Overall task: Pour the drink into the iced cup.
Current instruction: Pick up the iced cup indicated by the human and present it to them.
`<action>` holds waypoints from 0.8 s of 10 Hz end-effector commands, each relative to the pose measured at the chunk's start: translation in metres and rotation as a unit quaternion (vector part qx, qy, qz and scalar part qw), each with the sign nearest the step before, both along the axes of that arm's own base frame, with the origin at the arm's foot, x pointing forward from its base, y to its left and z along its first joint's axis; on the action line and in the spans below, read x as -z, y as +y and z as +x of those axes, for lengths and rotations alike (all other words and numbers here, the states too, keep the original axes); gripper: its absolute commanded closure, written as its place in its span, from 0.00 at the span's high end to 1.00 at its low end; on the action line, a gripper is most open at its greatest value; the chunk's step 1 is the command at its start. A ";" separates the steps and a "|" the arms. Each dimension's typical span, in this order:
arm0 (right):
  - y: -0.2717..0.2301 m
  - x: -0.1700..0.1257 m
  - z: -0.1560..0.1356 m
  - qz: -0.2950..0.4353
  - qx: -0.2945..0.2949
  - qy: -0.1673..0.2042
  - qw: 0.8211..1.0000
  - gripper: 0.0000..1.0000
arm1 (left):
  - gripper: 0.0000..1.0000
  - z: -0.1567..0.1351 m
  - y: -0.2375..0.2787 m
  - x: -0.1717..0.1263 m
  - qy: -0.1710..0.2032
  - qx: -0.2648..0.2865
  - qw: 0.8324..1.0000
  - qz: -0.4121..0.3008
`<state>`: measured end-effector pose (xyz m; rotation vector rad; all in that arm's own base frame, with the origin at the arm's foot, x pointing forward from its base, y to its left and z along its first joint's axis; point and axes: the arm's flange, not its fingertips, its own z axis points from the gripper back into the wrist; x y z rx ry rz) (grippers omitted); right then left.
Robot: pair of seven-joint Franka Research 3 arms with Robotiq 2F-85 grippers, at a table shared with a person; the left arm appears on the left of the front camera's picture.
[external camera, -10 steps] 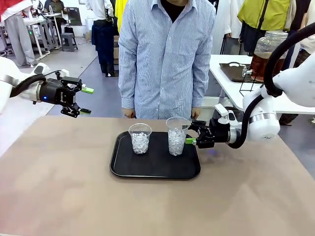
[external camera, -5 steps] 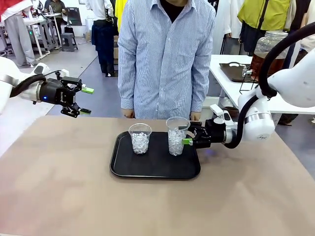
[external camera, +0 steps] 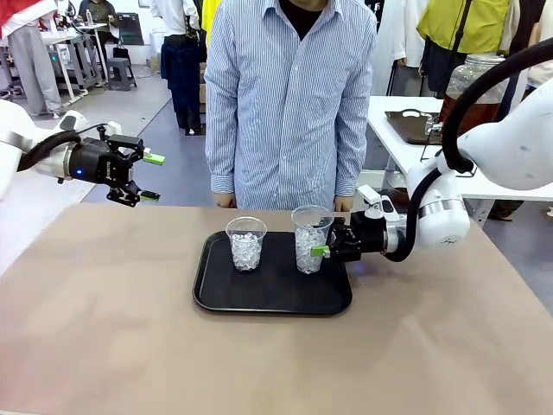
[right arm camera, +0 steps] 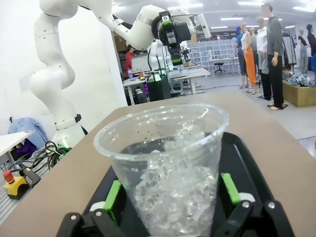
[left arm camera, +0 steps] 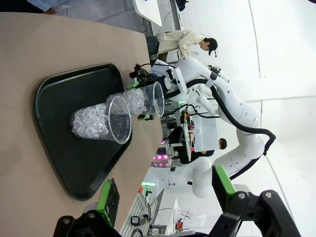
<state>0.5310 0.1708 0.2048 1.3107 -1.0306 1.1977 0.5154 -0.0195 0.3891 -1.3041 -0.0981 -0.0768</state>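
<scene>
Two iced cups stand on a black tray (external camera: 259,298) in the middle of the desk (external camera: 104,328), both packed with ice and neither showing any brown liquid. Right hand (external camera: 324,239) is open, jaws spread wide, with the cup nearest it (external camera: 310,239) sitting between its fingers; in the right wrist view the green pads (right arm camera: 113,195) flank the cup wall (right arm camera: 168,148) low down, and I cannot tell whether they touch it. No squeeze shows on the plastic. Second cup (external camera: 246,244) stands just beyond the first, on the far side from this hand. Left hand (external camera: 149,177) is open too, empty, held above the desk edge and well apart from the tray, fingers pointing toward the cups (left arm camera: 118,116). Drink (external camera: 473,108) is amber liquid in a big glass jar (external camera: 478,71) on another table, behind the right hand and well away from it, partly hidden by that arm's cable. Person (external camera: 289,95) stands across the desk just past the tray. Judgement: pouring has not begun. The cup looks lined up for a grasp, so what is left is closing on it, getting cup and drink together, and filling it.
</scene>
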 end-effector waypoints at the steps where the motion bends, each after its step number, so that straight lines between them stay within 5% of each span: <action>1: 0.007 0.000 0.008 -0.018 -0.013 0.005 1.000 1.00 | 1.00 -0.002 0.000 -0.001 -0.001 -0.001 1.000 0.000; 2: 0.006 0.000 0.007 -0.014 -0.016 0.009 1.000 1.00 | 1.00 -0.002 0.000 -0.001 -0.001 -0.001 1.000 0.000; 4: 0.003 0.000 0.006 -0.001 -0.007 0.004 1.000 0.63 | 1.00 -0.002 0.000 -0.001 -0.001 -0.001 1.000 0.000; 8: -0.002 -0.004 0.007 0.021 -0.011 0.020 1.000 0.63 | 1.00 -0.002 0.000 -0.001 -0.001 -0.001 1.000 0.000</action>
